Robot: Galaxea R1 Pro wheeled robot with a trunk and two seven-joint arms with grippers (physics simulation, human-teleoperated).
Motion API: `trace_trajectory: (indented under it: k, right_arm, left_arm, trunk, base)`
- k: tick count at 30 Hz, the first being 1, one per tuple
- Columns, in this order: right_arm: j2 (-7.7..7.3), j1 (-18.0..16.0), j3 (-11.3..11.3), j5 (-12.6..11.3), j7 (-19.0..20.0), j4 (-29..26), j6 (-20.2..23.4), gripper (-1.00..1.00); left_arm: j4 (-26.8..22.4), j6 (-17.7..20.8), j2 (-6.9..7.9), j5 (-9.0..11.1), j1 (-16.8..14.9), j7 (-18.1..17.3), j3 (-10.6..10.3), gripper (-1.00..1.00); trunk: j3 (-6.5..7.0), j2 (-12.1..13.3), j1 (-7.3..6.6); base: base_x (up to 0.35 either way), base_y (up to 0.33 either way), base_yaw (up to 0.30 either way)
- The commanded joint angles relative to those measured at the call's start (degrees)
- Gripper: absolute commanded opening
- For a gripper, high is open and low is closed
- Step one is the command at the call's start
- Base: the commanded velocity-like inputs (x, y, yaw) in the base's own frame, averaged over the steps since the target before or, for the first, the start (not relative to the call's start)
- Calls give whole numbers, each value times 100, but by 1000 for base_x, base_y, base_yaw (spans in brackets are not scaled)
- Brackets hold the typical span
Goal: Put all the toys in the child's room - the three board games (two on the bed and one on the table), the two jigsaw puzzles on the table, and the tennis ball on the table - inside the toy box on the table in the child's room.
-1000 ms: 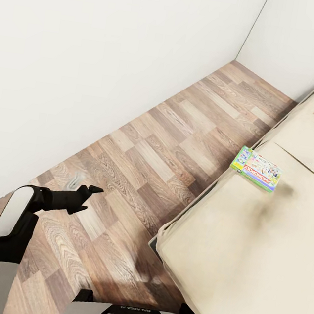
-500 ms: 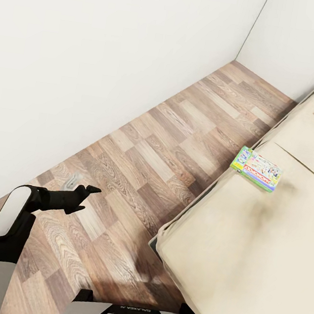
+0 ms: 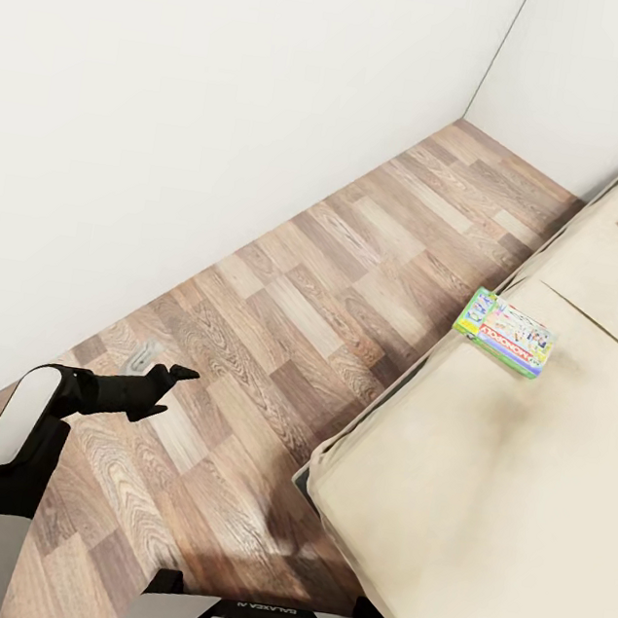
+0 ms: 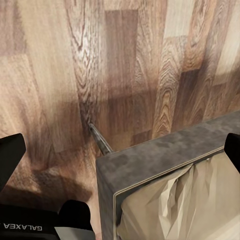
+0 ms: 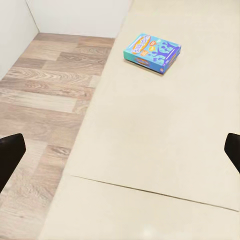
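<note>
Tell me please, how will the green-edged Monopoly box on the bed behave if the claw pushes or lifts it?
The Monopoly box looks flat and stiff, so it should slide rather than roll or tip. It lies at the edge of the bed, one corner slightly overhanging, so a push toward the floor may drop it. The soft mattress may give under downward pressure.

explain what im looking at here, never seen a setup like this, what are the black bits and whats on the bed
It is a simulated wheeled robot with two arms. The big picture comes from a camera on its head; the other two sit near each hand. The left hand hangs over the wood floor, holding nothing. Black tips at the edges of the right wrist view are the right hand's fingers, spread open and empty. On the beige bed lie two board games: a green-edged Monopoly box at the edge and a light-blue box farther along.
</note>
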Motion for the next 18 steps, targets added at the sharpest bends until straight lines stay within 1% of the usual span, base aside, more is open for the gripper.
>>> trace_trajectory:
  k: [1,6,8,12,16,18]
  right_arm:
    - [0,-4,-6,-19,-2,-3,28,100]
    - [0,-3,-6,-19,-1,-4,28,100]
    - [-40,-25,2,-10,7,6,30,100]
    - [-169,-42,132,123,41,-67,24,100]
    - [-292,-49,260,255,53,-89,22,100]
    - [-316,-51,324,318,57,-95,21,100]
  left_arm:
    - [-4,14,0,58,-3,59,5,100]
    - [-5,14,-1,58,-3,57,5,100]
    - [-10,12,13,77,0,52,70,100]
    - [-21,13,40,120,10,41,199,100]
    - [-25,13,50,136,14,37,255,100]
    - [-26,13,53,141,16,36,274,100]
  trunk:
    - [-3,-2,0]
    - [-3,-2,0]
    - [-3,-2,0]
    - [-3,-2,0]
    - [-3,-2,0]
    - [-3,-2,0]
  base:
    - [0,0,0]
    - [0,0,0]
    - [0,0,0]
    - [0,0,-3]
    - [0,0,-51]
    - [0,0,-107]
